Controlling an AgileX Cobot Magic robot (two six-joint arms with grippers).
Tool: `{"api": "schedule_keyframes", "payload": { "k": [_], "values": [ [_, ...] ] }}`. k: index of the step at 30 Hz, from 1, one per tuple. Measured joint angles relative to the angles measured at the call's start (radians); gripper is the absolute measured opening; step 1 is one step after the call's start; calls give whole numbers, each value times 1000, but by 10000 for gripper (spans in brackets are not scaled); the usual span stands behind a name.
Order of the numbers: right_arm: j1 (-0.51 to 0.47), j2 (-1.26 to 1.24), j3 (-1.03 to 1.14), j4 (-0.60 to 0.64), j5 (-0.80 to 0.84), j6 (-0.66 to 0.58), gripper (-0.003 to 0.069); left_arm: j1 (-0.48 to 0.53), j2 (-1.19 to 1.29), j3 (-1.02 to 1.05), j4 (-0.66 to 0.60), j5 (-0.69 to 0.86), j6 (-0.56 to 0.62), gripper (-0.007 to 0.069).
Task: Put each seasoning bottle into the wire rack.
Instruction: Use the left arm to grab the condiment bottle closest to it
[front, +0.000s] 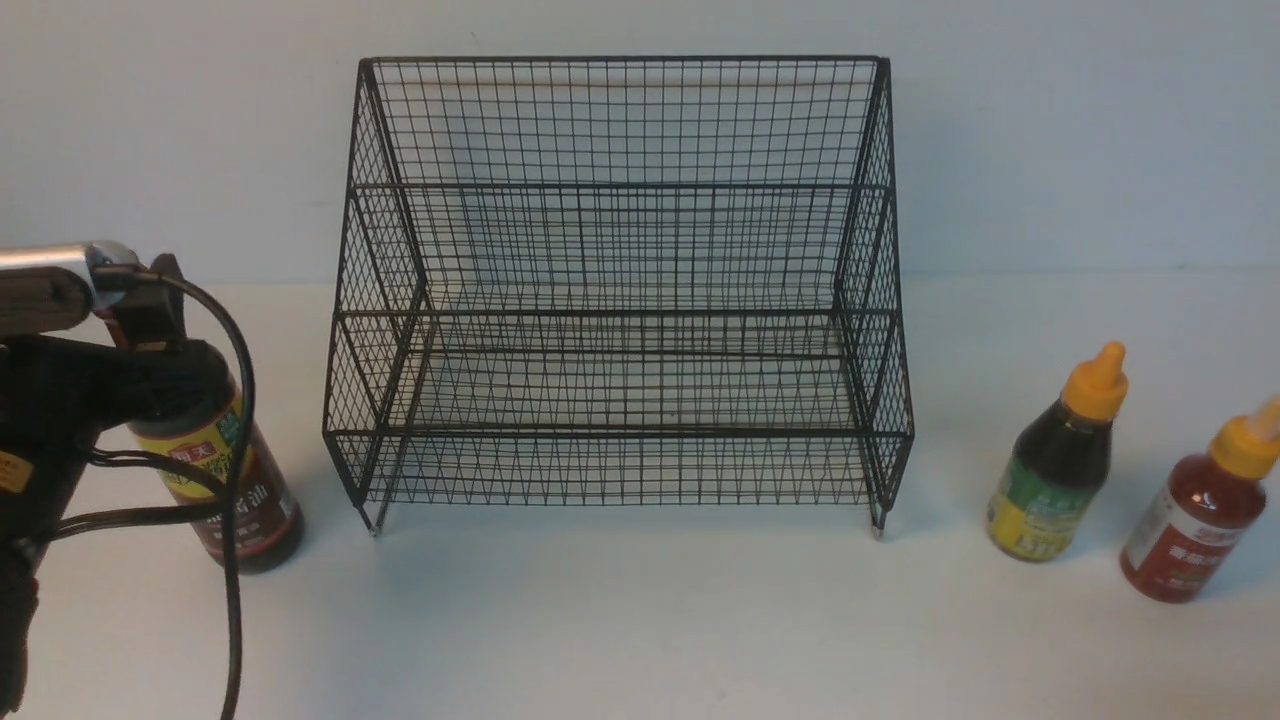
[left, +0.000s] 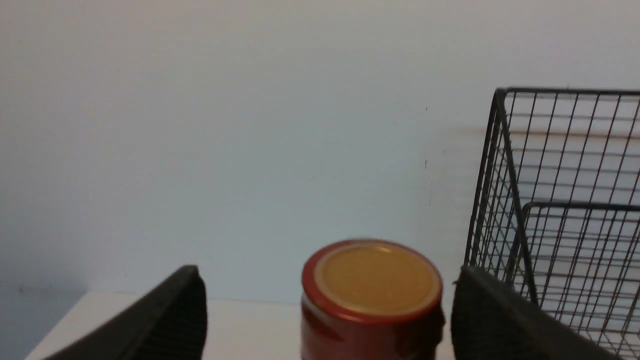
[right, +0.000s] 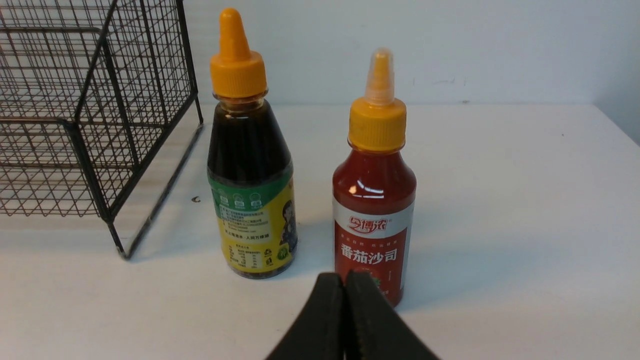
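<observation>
Black fingers of the left gripper (left: 327, 272) stand wide apart on either side of the soy sauce bottle's (left: 372, 280) red cap, gripping nothing. The front view hides this behind the arm and shows only the bottle's lower half on the table (front: 640, 620), left of the wire rack (front: 620, 187). Only the right wrist view shows the right gripper (right: 344, 275), which is pressed shut and empty. It sits just before the red squeeze bottle (right: 374, 200), which stands beside the dark squeeze bottle (right: 250, 170), right of the rack.

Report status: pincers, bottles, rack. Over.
Left pincer open, straddling cap of soy-sauce bottle. Right pincer shut, empty, facing red squeeze bottle, dark squeeze bottle beside it. None in wire rack; its front unobstructed.
</observation>
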Motion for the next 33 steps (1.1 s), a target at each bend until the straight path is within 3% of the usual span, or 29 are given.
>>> {"api": "schedule_keyframes", "payload": {
  "k": [12, 15, 16, 17, 18, 23, 33],
  "values": [
    [0, 0, 0, -1, 0, 0, -15, 0, 145, -87, -1, -10, 2, 559],
    [0, 0, 0, -1, 0, 0, -15, 0, 150, -87, -1, -8, 2, 463],
    [0, 0, 0, -1, 0, 0, -15, 0, 150, -87, 7, -8, 2, 383],
    [0, 0, 0, -1, 0, 0, -15, 0, 150, -87, 7, -8, 2, 369],
    [0, 0, 0, -1, 0, 0, -15, 0, 150, -87, 25, -7, -15, 257],
    [0, 0, 0, -1, 0, 0, -15, 0, 148, -89, 58, -5, 3, 260],
    [0, 0, 0, -1, 0, 0, -15, 0, -24, -84, 90, 253, 16, 260]
  ]
}}
